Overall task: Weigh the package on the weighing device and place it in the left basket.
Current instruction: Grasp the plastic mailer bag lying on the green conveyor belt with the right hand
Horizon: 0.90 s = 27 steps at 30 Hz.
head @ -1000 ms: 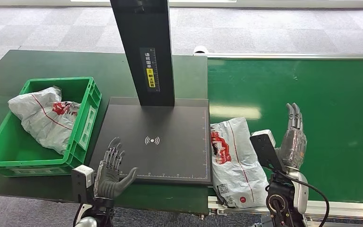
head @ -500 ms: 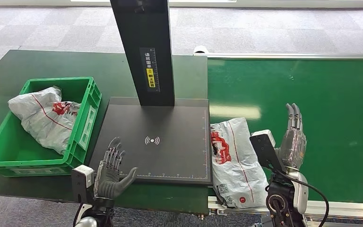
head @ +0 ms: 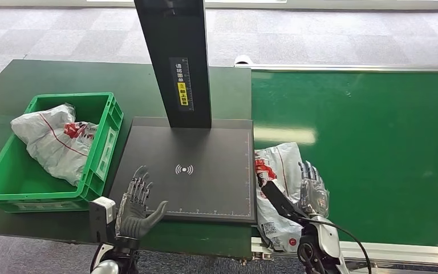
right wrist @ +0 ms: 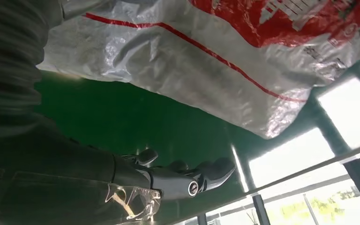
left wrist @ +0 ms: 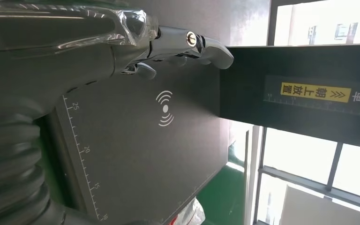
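A white plastic package (head: 278, 188) with red print lies on the green conveyor belt (head: 376, 142), just right of the black weighing platform (head: 188, 171). My right hand (head: 312, 194) hovers at the package's right edge with its fingers spread and holds nothing. In the right wrist view the package (right wrist: 215, 61) lies close beside the hand (right wrist: 178, 180). At the platform's near left corner my left hand (head: 137, 204) stays open and empty, also seen in the left wrist view (left wrist: 168, 44). The green basket (head: 100, 171) stands left of the platform with another white package (head: 57, 142) inside.
A tall black column (head: 177, 63) with a yellow label rises from the back of the platform. The dark green table (head: 63, 80) carries the basket and scale. A metal rail (head: 388, 251) edges the belt's near side.
My right hand has dropped and shifted left, from standing raised beside the package to hovering low at its right edge. The left hand has barely moved.
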Tool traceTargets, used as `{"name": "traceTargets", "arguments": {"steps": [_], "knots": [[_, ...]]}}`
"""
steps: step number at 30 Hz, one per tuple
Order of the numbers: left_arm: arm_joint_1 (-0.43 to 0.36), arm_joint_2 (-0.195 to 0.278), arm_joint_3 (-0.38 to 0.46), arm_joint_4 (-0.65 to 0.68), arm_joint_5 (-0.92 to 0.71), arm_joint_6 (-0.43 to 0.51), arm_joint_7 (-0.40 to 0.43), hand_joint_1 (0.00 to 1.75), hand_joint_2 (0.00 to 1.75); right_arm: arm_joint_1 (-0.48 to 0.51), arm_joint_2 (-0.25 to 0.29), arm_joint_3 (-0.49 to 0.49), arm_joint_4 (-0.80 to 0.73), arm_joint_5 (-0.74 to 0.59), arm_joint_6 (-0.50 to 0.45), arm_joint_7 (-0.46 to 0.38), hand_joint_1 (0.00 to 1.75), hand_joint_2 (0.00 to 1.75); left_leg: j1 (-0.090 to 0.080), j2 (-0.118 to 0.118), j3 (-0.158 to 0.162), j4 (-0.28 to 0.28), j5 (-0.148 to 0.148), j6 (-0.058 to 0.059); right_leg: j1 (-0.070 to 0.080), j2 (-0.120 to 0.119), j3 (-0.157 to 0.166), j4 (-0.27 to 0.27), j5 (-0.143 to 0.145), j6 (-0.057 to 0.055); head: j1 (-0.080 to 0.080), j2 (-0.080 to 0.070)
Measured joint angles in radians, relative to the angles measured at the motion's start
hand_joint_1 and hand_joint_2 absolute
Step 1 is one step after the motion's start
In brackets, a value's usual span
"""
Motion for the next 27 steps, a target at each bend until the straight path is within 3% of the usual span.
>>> {"name": "traceTargets", "arguments": {"steps": [27], "knots": [[-0.006,0.000,-0.004,0.007,0.002,0.001,0.000,0.00,1.75,-0.009,0.002,0.001,0.086,-0.003,0.012,0.005,0.00,1.75,0.000,0.000,0.000,0.000,0.000,0.000,0.000,0.000,0.000,0.000,0.000,0.000,0.000,0.000]]}}
